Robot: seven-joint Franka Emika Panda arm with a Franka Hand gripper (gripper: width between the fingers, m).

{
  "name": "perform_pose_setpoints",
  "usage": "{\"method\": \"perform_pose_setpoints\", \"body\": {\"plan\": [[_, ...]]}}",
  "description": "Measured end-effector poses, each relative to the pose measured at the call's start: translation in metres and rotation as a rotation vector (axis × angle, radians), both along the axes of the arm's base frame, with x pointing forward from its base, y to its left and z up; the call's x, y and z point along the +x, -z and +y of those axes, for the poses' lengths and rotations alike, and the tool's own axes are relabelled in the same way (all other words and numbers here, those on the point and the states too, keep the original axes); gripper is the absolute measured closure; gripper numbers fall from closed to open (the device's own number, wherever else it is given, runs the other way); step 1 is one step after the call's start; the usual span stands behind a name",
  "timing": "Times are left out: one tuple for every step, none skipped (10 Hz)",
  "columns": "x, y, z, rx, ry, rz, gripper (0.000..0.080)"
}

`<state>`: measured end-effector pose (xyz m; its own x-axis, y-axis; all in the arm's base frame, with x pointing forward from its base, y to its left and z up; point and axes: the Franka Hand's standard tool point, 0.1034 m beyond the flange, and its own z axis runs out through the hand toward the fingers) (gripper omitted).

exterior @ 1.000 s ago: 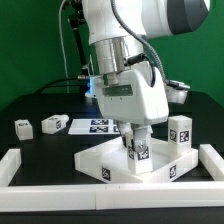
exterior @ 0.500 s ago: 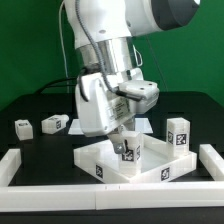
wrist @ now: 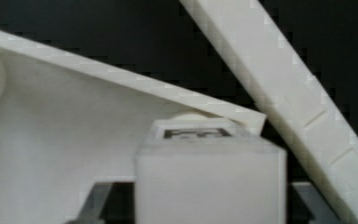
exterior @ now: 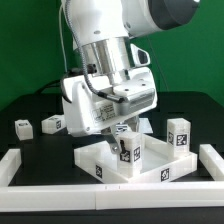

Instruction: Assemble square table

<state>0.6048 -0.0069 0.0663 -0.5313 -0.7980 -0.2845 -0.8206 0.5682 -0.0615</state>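
Observation:
The white square slab [exterior: 150,168] lies flat near the front rail, with tags on its front sides. A white tagged leg [exterior: 126,151] stands upright at one of its corners. My gripper [exterior: 124,146] reaches down from above and is shut on this leg. In the wrist view the leg [wrist: 204,172] fills the gap between the two fingers [wrist: 105,203], above the slab's flat top [wrist: 69,120]. Another leg [exterior: 180,133] stands on the slab at the exterior view's right. Two more legs [exterior: 22,127] [exterior: 53,123] lie at the left.
White L-shaped border rails run along the left [exterior: 10,166], front [exterior: 100,197] and right [exterior: 212,160]; one rail [wrist: 282,80] crosses the wrist view. The marker board [exterior: 98,125] lies behind the arm.
The wrist has turned about its vertical axis while holding the leg, and the arm's body now swings toward the exterior view's left. The slab has shifted slightly left.

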Motion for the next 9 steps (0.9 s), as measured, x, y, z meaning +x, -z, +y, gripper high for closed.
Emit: {"method": "perform_pose_setpoints", "body": {"plan": [[0.003, -0.002, 0.009, -0.025, -0.132, -0.018, 0.0416], [0.007, -0.005, 0.015, -0.075, -0.336, -0.052, 0.0275], [0.008, -0.006, 0.019, -0.115, -0.483, -0.072, 0.0189], [0.008, -0.005, 0.017, -0.123, -0.524, -0.081, 0.0189], [0.008, -0.005, 0.017, -0.142, -0.612, -0.098, 0.0158], [0.008, -0.005, 0.017, -0.157, -0.684, -0.113, 0.0152], [0.008, -0.005, 0.015, -0.174, -0.764, -0.127, 0.0152], [0.002, -0.001, 0.009, -0.195, -0.943, -0.123, 0.0151], [0.000, -0.001, 0.006, -0.221, -1.123, -0.102, 0.0151]]}}
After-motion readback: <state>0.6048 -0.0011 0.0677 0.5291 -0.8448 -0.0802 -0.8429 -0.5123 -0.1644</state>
